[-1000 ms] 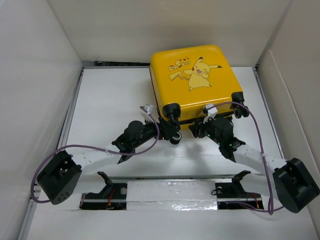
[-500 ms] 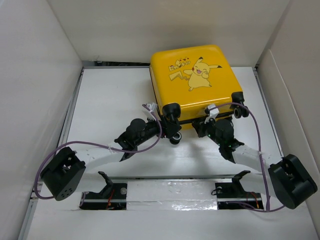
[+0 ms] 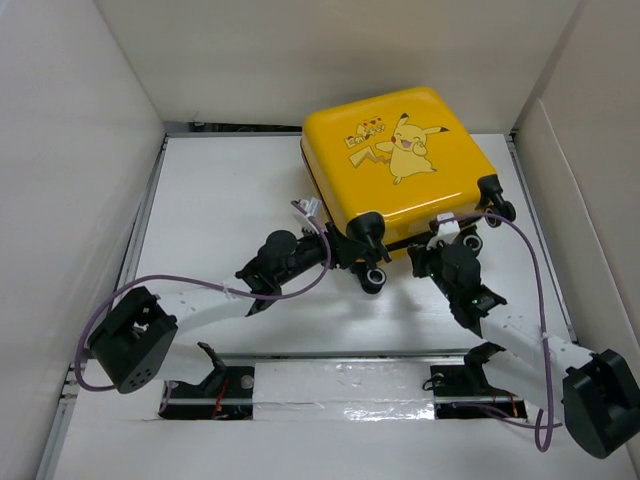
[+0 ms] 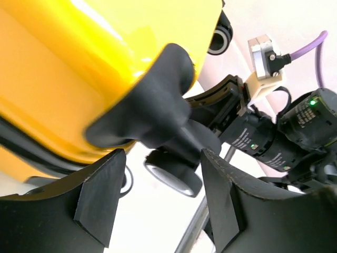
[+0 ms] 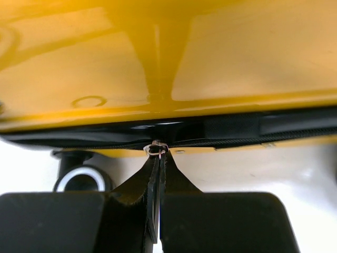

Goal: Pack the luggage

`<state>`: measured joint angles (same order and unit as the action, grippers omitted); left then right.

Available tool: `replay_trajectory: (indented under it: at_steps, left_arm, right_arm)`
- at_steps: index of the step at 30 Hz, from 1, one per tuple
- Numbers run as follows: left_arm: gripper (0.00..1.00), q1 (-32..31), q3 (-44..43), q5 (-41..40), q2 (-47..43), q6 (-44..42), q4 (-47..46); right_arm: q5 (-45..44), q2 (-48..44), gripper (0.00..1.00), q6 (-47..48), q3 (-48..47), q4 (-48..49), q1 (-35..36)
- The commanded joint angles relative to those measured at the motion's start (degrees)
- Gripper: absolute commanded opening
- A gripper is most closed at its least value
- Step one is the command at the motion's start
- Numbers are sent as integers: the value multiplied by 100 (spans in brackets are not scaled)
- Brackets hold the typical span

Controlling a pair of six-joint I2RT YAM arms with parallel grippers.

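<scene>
The luggage (image 3: 400, 160) lies flat and shut on the far right part of the white table (image 3: 220, 190). Its yellow shell faces up with the Pikachu cartoon (image 3: 410, 145) showing, and it is turned so that one side faces the arms. Its far edge sits close to the back wall (image 3: 330, 50). Black wheels (image 3: 490, 190) stick out along its near side.

A dark zip track (image 5: 242, 136) runs along that near side between the two yellow halves. The right tool (image 5: 158, 158) is right at this seam. Its fingers are pressed together on the small metal zip puller (image 5: 156, 148), which juts from the track at their very tips.

The left tool (image 4: 160, 158) is at the near left corner of the case. Its fingers (image 4: 100, 195) are held well apart, with the black wheel mount (image 4: 152, 113) lying between them and a wheel (image 4: 174, 176) just beyond. I cannot tell whether either finger actually touches the mount.

Seen from the left wrist, the right arm's wrist shows beside that corner, with a green light (image 4: 314, 103) glowing on it.

The left arm (image 3: 200, 300) and the right arm (image 3: 520, 325) both stretch from the near edge of the table toward the case, and purple cables (image 3: 180, 295) loop along them. A white side wall (image 3: 60, 200) closes off the table on the left.
</scene>
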<state>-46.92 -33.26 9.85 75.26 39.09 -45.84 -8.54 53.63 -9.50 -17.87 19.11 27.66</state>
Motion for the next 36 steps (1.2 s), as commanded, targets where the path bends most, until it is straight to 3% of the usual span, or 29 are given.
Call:
replay_trajectory:
  at_steps: [1, 5, 10, 19, 23, 26, 30, 33, 36]
  left_arm:
    - [57, 33, -295, -62, 85, 2, -250]
    - [74, 33, -480, 674, 304, -77, -128]
    - [99, -72, -559, 633, 419, -218, 278]
    - [99, -371, -822, 747, 849, -7, 32]
    - [99, -371, -709, 440, 1016, 379, -599]
    - [91, -424, -665, 255, 1104, 546, -1082]
    - [28, -424, -656, 176, 1131, 643, -1365]
    - [7, -424, -638, 333, 991, 608, -1278]
    - [0, -424, -752, 763, 876, 582, -1111]
  right_arm:
    - [-957, -54, 0, 18, -419, -346, -252]
    - [-466, 139, 0, 1, -437, -51, -34]
    - [-631, 420, 0, -43, -577, -13, 800]
    - [-790, 755, 0, -123, -648, 180, 1303]
    - [-737, 615, 0, -140, -542, 286, 1444]
    - [-658, 535, 0, -149, -481, 303, 1549]
    - [-702, 316, 0, -193, -402, 207, 1611]
    - [-554, -17, 0, -219, -235, 163, 1611]
    - [-37, -142, 0, -289, 10, 513, 1664]
